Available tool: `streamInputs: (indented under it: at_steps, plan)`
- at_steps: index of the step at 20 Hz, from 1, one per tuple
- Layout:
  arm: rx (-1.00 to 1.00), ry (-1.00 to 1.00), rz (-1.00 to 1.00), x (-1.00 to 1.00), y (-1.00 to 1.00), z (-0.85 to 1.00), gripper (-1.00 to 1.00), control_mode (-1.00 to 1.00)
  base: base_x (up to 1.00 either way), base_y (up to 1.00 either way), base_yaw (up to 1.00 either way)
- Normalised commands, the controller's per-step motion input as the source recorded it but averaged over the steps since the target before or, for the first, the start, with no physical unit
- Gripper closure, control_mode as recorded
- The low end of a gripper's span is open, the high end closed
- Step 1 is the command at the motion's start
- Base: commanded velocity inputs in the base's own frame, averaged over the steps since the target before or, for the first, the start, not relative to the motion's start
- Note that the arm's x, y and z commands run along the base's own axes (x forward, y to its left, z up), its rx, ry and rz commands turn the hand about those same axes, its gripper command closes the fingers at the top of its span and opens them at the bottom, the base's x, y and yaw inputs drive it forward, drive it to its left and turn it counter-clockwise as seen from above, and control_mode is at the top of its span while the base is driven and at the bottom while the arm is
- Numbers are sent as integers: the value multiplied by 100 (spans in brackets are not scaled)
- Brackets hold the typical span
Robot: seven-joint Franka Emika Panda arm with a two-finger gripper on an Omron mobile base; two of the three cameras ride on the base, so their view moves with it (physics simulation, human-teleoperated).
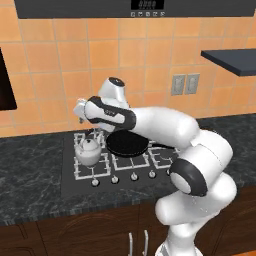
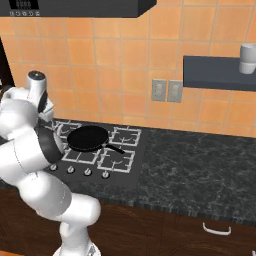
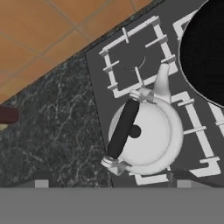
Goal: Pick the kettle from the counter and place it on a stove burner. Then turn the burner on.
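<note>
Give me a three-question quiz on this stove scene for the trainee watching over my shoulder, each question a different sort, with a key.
1. True or false: the kettle stands on a grate of the stove.
2. Multiple choice: what sits on the burner next to the kettle? A) a frying pan B) a saucepan C) a cutting board
3. Fill in: in the hand view, the kettle's dark handle lies across its ____.

Key
1. True. It rests on a front corner grate, with the gripper above it and not holding it.
2. A
3. lid
</note>
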Motion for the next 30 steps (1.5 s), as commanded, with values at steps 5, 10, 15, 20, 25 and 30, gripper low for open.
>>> streamInputs:
  at_steps: [5,10,15,20,25,30]
  plan:
    - [-27,-12,14,-100,0,0,-100,-100,0,0,0]
    - [-49,10,15,-97,0,-92,-100,-100,0,0,0]
    - [-31,8,9,-35,3,-89,-100,-100,0,0,0]
    - [-1,1,5,32,0,-27,-100,-100,0,0,0]
    - [0,2,0,17,0,-43,-100,-100,0,0,0]
    - [0,4,0,-1,10,-41,-100,-100,0,0,0]
